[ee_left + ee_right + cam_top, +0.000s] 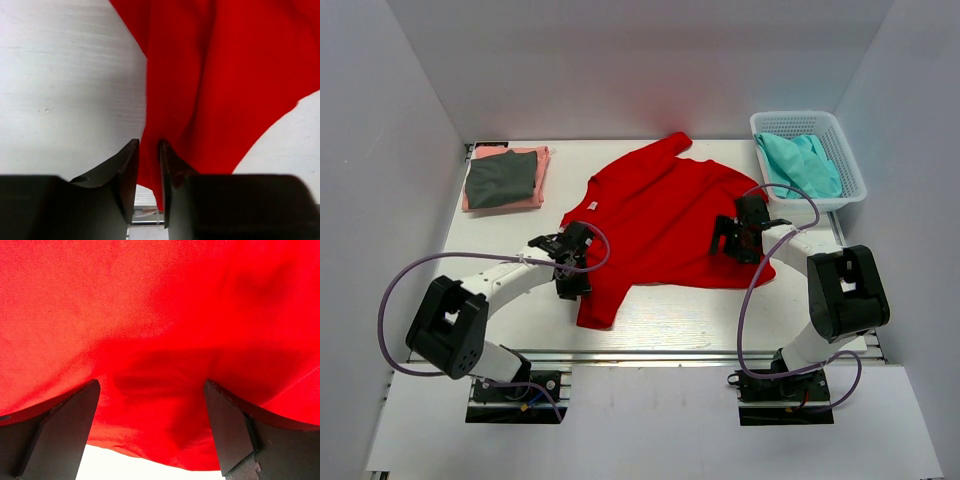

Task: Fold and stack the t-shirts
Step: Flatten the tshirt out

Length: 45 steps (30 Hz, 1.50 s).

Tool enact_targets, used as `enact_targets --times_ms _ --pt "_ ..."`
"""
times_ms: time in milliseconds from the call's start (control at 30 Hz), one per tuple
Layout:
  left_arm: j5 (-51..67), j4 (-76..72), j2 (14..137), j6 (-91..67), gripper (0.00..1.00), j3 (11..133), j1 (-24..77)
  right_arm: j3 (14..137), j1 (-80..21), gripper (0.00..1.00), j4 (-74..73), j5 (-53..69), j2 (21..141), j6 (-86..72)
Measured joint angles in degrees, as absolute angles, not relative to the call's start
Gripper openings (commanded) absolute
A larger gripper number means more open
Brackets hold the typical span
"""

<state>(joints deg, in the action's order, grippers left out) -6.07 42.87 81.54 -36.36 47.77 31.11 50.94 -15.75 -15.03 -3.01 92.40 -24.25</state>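
Note:
A bright red t-shirt (pixel 660 205) lies spread and rumpled across the middle of the table. My left gripper (pixel 574 272) is at the shirt's left edge, by the sleeve that trails toward the front. In the left wrist view the gripper (pixel 149 147) is shut on a fold of the red fabric (pixel 225 75). My right gripper (pixel 727 238) is over the shirt's right part. In the right wrist view it (pixel 150 390) is open wide with the red cloth (pixel 150 305) under it. A folded dark grey t-shirt (pixel 500 178) lies on a folded salmon pink one (pixel 538 196) at the back left.
A white lattice basket (pixel 812 120) with teal cloth (pixel 802 165) in it stands at the back right. White walls enclose the table on three sides. Bare white tabletop (pixel 520 320) shows at the front left and under the shirt's front edge.

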Motion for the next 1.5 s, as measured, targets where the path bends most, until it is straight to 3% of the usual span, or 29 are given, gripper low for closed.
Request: enact_targets --times_ms 33,133,367,633,733,933,1033,1067,1100,1167,1367,1500 --pt "-5.26 42.35 82.24 -36.01 0.3 47.48 30.85 50.94 -15.75 0.9 -15.05 -3.07 92.4 -24.23" --pt "-3.44 41.45 83.11 -35.05 0.01 47.0 30.15 50.98 -15.75 0.9 -15.09 -3.11 92.4 -24.23" --pt "-1.15 40.45 82.06 -33.63 0.0 46.59 28.91 51.24 -15.75 0.9 -15.27 -3.27 92.73 -24.21" --pt "-4.73 50.15 77.03 -35.97 0.0 46.5 26.46 51.24 -15.75 0.9 -15.27 -3.75 92.75 -24.23" --pt "-5.98 53.06 76.36 -37.43 0.17 45.54 25.41 51.35 -15.75 0.9 -15.22 -3.92 92.97 -24.23" --pt "-7.38 56.38 78.61 -39.72 0.29 44.16 23.83 51.66 -15.75 0.9 -15.22 -3.95 93.23 -23.86" --pt "-8.99 58.22 79.09 -40.69 0.54 44.73 23.33 51.66 -15.77 0.9 -14.98 -3.9 93.21 -23.18" --pt "-9.43 58.72 79.09 -40.51 0.67 45.5 23.29 51.66 -15.77 0.9 -14.87 -3.79 93.17 -22.79" --pt "-9.98 59.02 79.09 -40.16 0.87 46.83 23.27 51.64 -15.77 0.9 -14.74 -3.57 93.06 -22.28" --pt "-11.16 58.5 79.09 -39.07 1.0 50.65 23.11 51.33 -15.77 0.9 -14.0 -2.98 92.2 -21.39" --pt "-11.64 48.38 81.32 -31.92 1.0 61.63 23.11 50.74 -16.16 0.9 -10.9 -1.56 85.76 -18.74" --pt "-7.75 38.57 91.68 -25.76 1.0 68.4 23.11 52.58 -16.27 0.9 -10.07 -1.87 85.56 -18.04"
